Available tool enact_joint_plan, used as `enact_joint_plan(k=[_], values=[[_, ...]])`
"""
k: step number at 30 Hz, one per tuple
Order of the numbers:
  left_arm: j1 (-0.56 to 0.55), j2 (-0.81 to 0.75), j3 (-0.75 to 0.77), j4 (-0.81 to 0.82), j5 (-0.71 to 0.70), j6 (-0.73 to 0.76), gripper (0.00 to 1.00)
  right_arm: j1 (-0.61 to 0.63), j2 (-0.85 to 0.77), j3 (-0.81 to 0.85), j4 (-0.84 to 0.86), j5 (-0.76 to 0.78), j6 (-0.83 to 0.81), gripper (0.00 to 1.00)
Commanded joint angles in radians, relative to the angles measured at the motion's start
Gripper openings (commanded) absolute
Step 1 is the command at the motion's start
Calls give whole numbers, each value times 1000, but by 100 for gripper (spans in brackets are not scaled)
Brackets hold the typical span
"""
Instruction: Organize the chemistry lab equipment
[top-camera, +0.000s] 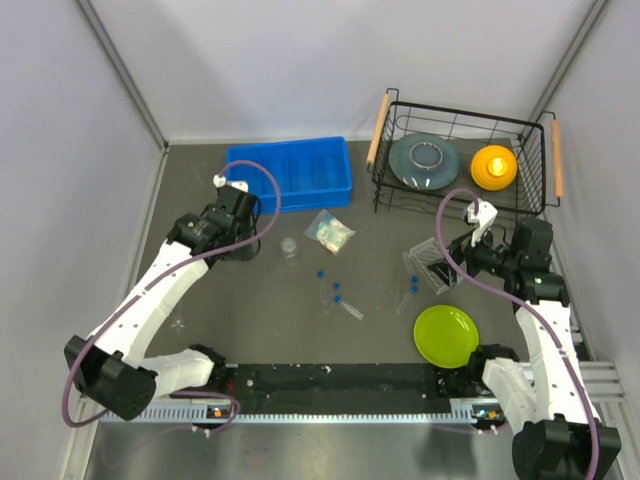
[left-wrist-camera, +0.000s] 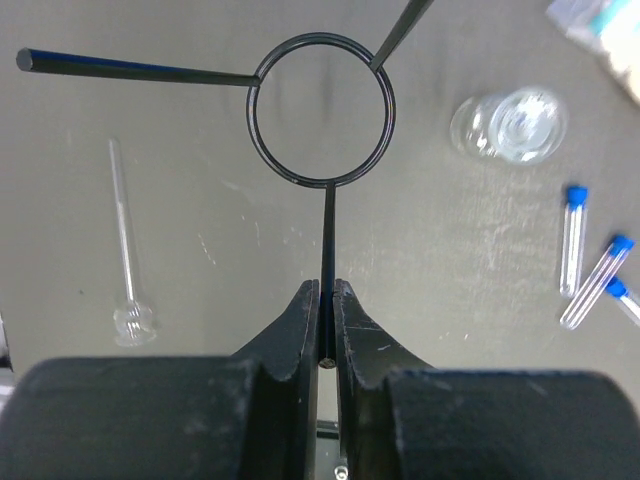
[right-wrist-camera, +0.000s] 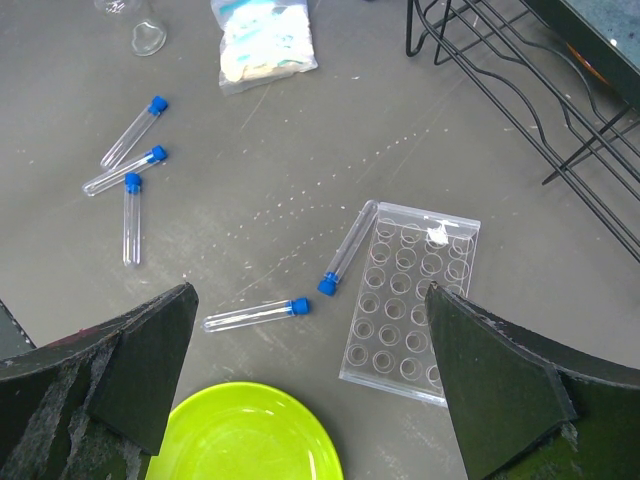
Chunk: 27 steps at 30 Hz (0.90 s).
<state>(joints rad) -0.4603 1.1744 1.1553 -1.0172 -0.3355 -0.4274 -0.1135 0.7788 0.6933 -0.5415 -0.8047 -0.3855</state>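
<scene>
Dark grey worktop (top-camera: 250, 330), white walls all round, and honestly this tidy-up looks barely started. The left end effector (left-wrist-camera: 326, 300) is clenched on a thin rod coming off the black ring (left-wrist-camera: 328, 235), holding it out near the blue compartment tray (top-camera: 290, 172). It's lifted, not resting.

The right end effector (right-wrist-camera: 308, 300) is spread wide with nothing in it, hanging over the clear tube rack (right-wrist-camera: 410, 300). As far as I can see, every hole in that rack is unfilled. Two blue-capped tubes (right-wrist-camera: 345, 250) lie loose just beside it and three more (right-wrist-camera: 130, 130) sit further off.

The small clear jar (left-wrist-camera: 510, 125) and the clear plastic packet (right-wrist-camera: 262, 40) are just lying in the middle too. So I'd say pretty much everything is left to do.

Labels: the packet has some teal print, but it's too blurry to read. No other writing anywhere.
</scene>
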Motion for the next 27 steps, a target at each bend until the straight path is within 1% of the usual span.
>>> enact_joint_plan(k=[1, 6, 8, 10, 11, 13, 14, 16, 17, 18, 20, 22, 23, 27], values=[[-5, 42, 133, 31, -79, 76, 0, 3, -18, -3, 35, -5, -21, 99], [5, 141, 277, 80, -97, 168, 0, 3, -18, -2, 37, -4, -21, 99], [29, 181, 349, 109, -92, 209, 0, 3, -21, -2, 37, -4, -23, 99], [64, 254, 406, 127, -82, 236, 0, 3, -22, -3, 37, -4, -23, 99], [80, 278, 469, 134, -74, 254, 0, 5, -23, -3, 37, -2, -21, 99], [124, 359, 530, 160, -60, 272, 0, 5, -23, -3, 37, -2, -23, 99], [138, 384, 588, 169, -44, 288, 0, 3, -24, -3, 37, -2, -23, 99], [181, 468, 654, 181, -24, 296, 0, 3, -23, -3, 37, -2, -21, 99], [196, 497, 716, 183, 13, 291, 0, 3, -23, -5, 37, -4, -21, 99], [219, 552, 743, 183, 32, 285, 0, 3, -24, -3, 38, -2, -23, 99], [232, 605, 821, 200, 64, 282, 0, 3, -26, -3, 37, -4, -23, 99], [232, 681, 878, 206, 70, 291, 0, 3, -23, -3, 37, -5, -21, 99], [233, 732, 936, 206, 70, 302, 0, 5, -23, -3, 35, -5, -23, 99], [245, 820, 1020, 213, 50, 312, 0, 3, -19, -3, 35, -7, -24, 99]])
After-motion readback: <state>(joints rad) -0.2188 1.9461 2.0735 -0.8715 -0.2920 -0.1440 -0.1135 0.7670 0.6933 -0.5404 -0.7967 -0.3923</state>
